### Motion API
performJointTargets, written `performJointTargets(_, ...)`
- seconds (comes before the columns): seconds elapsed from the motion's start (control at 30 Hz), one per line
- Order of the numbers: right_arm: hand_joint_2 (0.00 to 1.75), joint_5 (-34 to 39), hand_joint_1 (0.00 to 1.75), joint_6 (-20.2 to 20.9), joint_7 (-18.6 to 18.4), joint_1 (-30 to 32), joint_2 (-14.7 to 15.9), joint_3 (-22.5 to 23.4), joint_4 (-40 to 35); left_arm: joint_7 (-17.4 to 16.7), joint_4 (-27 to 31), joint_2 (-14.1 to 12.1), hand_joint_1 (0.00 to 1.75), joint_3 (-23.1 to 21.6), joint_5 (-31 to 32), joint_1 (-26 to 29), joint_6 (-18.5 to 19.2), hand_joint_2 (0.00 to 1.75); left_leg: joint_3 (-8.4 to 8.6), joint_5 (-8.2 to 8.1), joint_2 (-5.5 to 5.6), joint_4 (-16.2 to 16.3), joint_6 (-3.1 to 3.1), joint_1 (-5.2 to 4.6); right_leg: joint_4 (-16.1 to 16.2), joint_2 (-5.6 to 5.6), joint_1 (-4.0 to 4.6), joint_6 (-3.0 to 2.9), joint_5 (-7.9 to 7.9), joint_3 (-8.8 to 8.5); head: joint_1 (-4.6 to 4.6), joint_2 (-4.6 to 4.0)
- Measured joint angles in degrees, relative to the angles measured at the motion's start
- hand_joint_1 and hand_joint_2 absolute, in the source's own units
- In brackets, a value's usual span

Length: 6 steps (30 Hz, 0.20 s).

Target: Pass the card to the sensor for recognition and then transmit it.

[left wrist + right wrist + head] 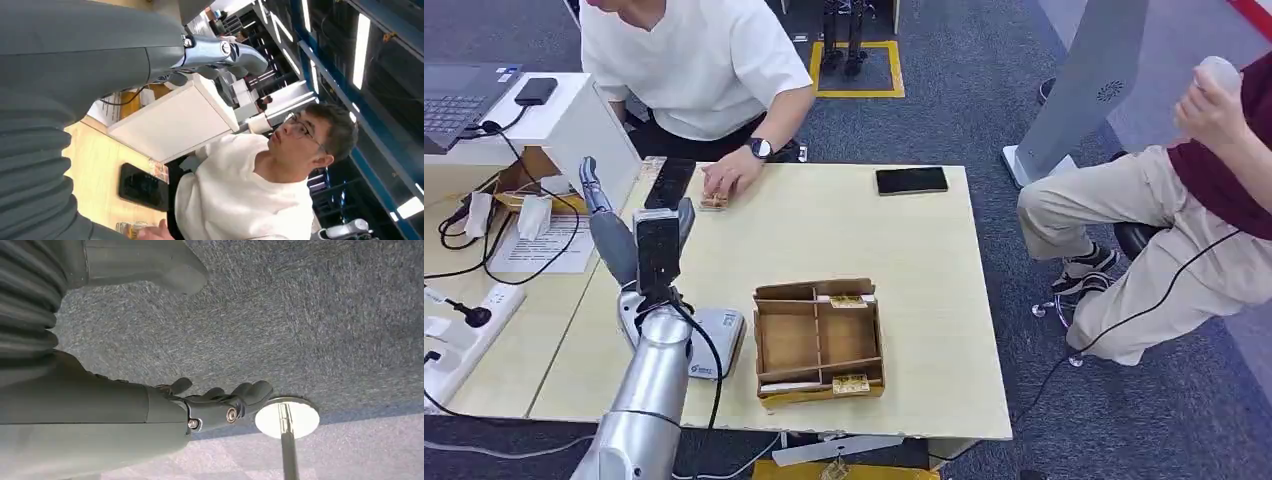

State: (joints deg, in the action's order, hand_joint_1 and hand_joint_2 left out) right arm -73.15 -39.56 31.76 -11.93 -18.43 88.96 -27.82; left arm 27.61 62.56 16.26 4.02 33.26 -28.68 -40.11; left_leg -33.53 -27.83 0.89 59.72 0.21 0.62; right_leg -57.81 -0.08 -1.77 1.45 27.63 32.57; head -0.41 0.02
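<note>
1. The left hand [639, 245] is raised over the counter's [924, 260] left part, its back to the head camera. A dark flat rectangle sits at the palm; whether this is the card or part of the hand is hard to tell, so I cannot tell what the fingers [592, 185] hold.
2. In the left wrist view the hand's own grey bulk hides the palm; one finger [235, 50] points out straight.
3. The right hand [220, 407] hangs over grey carpet [300, 315], fingers held out nearly straight and holding nothing.
4. The sensor [714, 340], a pale flat unit, lies on the counter at 6 o'clock from the left hand, partly hidden by the left arm [649, 390].
5. A brown box [819, 340] with dividers stands just at 3 o'clock of the sensor. A small printed card [851, 383] rests at its near edge, another [849, 300] at its far edge; the compartments look otherwise bare.
6. A person in white [699, 60], head cut off by the frame, rests a hand [729, 175] on a small item [714, 202] at the counter's far edge, beside a dark phone [669, 182].
7. A second phone [911, 181] lies at the far edge, well apart at 3 o'clock.
8. A seated person [1164, 200], cut off at the frame's right, holds a pale object up.
</note>
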Motion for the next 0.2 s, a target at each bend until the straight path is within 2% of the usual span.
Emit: performJointTargets(0.2, 1.75, 1.99, 0.00, 0.02, 0.79, 0.14, 0.00, -0.24, 0.09, 2.49, 9.60, -1.60, 0.00, -4.11, -6.56, 6.47, 0.00, 1.75, -0.01, -0.03, -0.01, -0.01, -0.02, 0.00, 0.00, -0.01, 0.00, 0.00, 0.02, 0.02, 0.02, 0.00)
